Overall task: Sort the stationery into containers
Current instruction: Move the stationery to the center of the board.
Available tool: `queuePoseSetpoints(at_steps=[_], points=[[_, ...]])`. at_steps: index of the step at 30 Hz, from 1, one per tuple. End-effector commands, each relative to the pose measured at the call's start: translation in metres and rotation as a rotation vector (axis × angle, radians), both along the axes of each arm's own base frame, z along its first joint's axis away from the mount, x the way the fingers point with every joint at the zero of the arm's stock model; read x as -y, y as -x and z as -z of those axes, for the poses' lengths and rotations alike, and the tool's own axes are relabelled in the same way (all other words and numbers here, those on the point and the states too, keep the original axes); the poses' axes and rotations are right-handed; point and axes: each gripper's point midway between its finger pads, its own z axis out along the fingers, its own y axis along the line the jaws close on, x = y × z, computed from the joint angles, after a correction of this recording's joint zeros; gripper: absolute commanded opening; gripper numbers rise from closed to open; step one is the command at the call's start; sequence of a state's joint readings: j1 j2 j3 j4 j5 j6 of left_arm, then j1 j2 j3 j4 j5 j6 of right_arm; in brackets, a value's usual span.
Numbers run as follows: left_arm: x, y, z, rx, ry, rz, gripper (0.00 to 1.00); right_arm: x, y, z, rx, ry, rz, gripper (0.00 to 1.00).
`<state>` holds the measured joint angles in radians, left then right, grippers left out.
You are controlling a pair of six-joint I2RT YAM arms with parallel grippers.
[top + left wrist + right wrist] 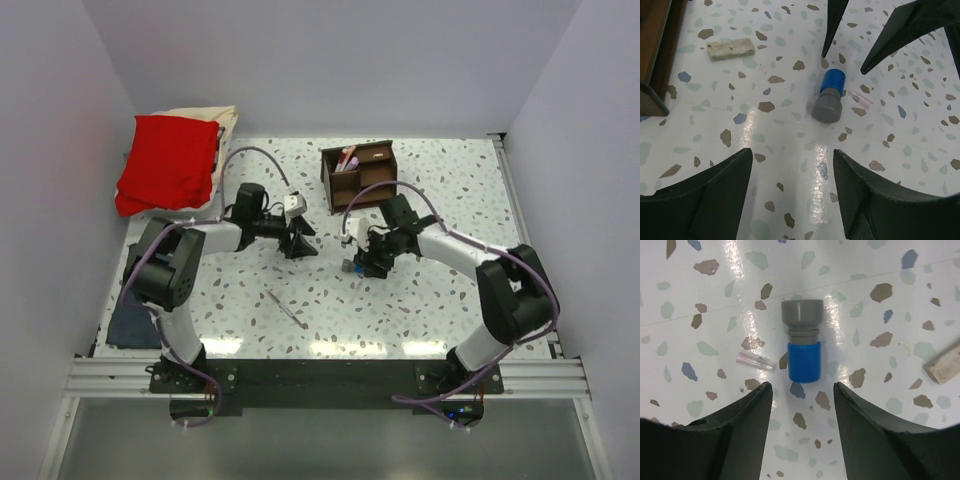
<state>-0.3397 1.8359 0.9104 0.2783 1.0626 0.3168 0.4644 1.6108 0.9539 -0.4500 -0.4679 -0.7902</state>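
One stubby cylinder (803, 340) — blue at one end, grey at the other — was seen lying on its side on the speckled table (450, 190), and everything else was placed from it. One small clear piece (755, 361) lay just beside its blue end, not touching. One pale rectangular block (731, 49) lay near it, on the side toward the one dark wooden organizer (357, 172), which stood well apart from the cylinder, farther from the arm bases. In one of its compartments one pink-red pen (348, 158) could be made out; whatever else was held there was too small to tell. One silvery pen (287, 308) lay nearer the arm bases than the cylinder, well apart from it. Three cloths were counted, all far from the cylinder on the left arm's side: one red cloth (165, 160) stacked on one cream cloth (228, 120), and one blue-grey cloth (130, 320) at the near edge.

Two grippers were seen, each with two fingers, facing each other across the cylinder. The right gripper (802, 390) was spread wide with nothing between its fingers; the cylinder lay just beyond the tips, in line with the gap, blue end toward it, untouched. The left gripper (792, 152) was likewise spread wide and held nothing — the cylinder lay ahead of its fingertips, near but apart, grey end toward them.
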Motion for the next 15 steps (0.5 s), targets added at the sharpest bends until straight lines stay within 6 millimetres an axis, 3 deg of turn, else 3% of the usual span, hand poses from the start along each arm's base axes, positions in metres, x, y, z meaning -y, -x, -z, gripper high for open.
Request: queuePoseSetpoints(at_steps=[1,5,12,15], points=[[0.038,-0.011,-0.022,0.152,0.062,0.109,0.7,-0.004,-0.002,-0.033,0.025,-0.172,0.042,0.56],[0.052,0.0,-0.01,0.159,0.047,0.173,0.69,0.013,-0.007,-0.04,0.029,-0.177,0.12,0.56],[0.074,0.05,0.011,0.207,-0.004,0.305,0.7,0.04,-0.013,-0.042,0.01,-0.159,0.212,0.56],[0.08,0.055,0.021,0.218,-0.025,0.302,0.7,0.046,-0.013,-0.04,0.009,-0.144,0.225,0.56]])
